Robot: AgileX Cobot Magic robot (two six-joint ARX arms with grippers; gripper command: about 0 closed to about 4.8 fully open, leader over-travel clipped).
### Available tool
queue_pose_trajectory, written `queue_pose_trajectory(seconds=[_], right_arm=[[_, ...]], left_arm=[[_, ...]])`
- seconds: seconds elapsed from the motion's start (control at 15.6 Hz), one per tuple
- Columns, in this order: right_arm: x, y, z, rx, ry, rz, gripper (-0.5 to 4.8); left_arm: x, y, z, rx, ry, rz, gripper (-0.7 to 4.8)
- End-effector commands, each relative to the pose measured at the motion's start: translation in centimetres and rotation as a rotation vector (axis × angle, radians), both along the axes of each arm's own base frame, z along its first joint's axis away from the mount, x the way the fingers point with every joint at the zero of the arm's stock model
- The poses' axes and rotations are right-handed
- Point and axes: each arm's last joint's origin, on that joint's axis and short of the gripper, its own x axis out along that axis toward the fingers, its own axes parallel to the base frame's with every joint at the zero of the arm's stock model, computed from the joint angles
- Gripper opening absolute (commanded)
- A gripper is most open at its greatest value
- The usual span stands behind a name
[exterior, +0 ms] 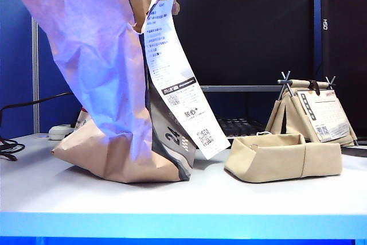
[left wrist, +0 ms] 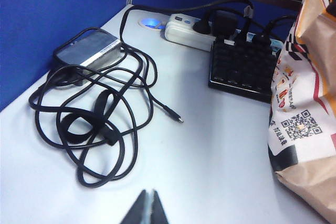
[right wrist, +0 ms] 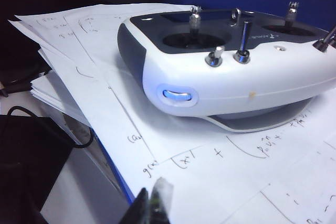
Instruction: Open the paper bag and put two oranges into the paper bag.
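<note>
Well beyond left jaws [left wrist: 147,208], paper bag [left wrist: 307,103]

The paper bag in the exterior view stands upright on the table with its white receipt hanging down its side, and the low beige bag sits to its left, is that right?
Not quite. The paper bag does stand upright on the table with its receipt hanging down, but the low beige bag sits to its right, as the exterior view shows.

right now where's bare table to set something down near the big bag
Bare table runs along the front edge, before the paper bag and low beige bag. Crowded: tangled cable and keyboard by the shut left gripper; papers under the shut right gripper.
</note>
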Motion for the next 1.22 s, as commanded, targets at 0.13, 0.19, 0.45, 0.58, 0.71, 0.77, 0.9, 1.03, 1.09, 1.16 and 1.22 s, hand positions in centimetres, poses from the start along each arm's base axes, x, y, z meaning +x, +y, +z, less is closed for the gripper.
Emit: queue_pose_trajectory(seconds=[0.13,0.19,0.45,0.58,0.71,0.77,0.9,1.03,1.09,1.16,1.22], right_arm=[[0.0,0.0,-0.2,0.002,-0.004,-0.001,-0.01],[0.0,0.0,-0.2,0.002,-0.005,-0.001,-0.01],[0.0,0.0,-0.2,0.002,-0.004,-0.001,-0.01],[0.2,0.2,0.1,0.038,-0.053,0.06,-0.01],[0.6,1.1,-0.4,0.154,-0.038,0.41,-0.01],[0.7,1.8,-0.4,0.194,-0.027,0.633,-0.01],[0.6,2.4,-0.7,0.238,0.018,0.839,-0.01],[0.7,2.4,-0.7,0.233,0.01,0.826,-0.01],[0.7,2.3,-0.6,0.229,0.006,0.813,-0.01],[0.7,2.3,-0.6,0.23,0.006,0.814,-0.01],[0.7,2.4,-0.6,0.23,0.006,0.814,-0.01]], left_arm=[[0.0,0.0,-0.2,0.0,0.008,0.001,-0.04],[0.0,0.0,-0.2,0.001,0.008,0.001,-0.04],[0.0,0.0,-0.2,0.0,0.008,0.001,-0.04],[0.0,0.0,-0.2,0.0,0.008,0.001,-0.04],[0.0,0.0,-0.2,0.0,0.008,0.001,-0.04],[0.0,0.0,-0.2,0.0,0.008,0.001,-0.04],[0.0,0.0,-0.2,0.0,0.008,0.001,-0.04],[0.0,0.0,-0.2,0.001,0.008,0.001,-0.04],[0.0,0.0,-0.2,0.0,0.008,0.001,-0.04],[0.0,0.0,-0.2,0.0,0.008,0.001,-0.04],[0.0,0.0,-0.2,0.0,0.008,0.001,-0.04]])
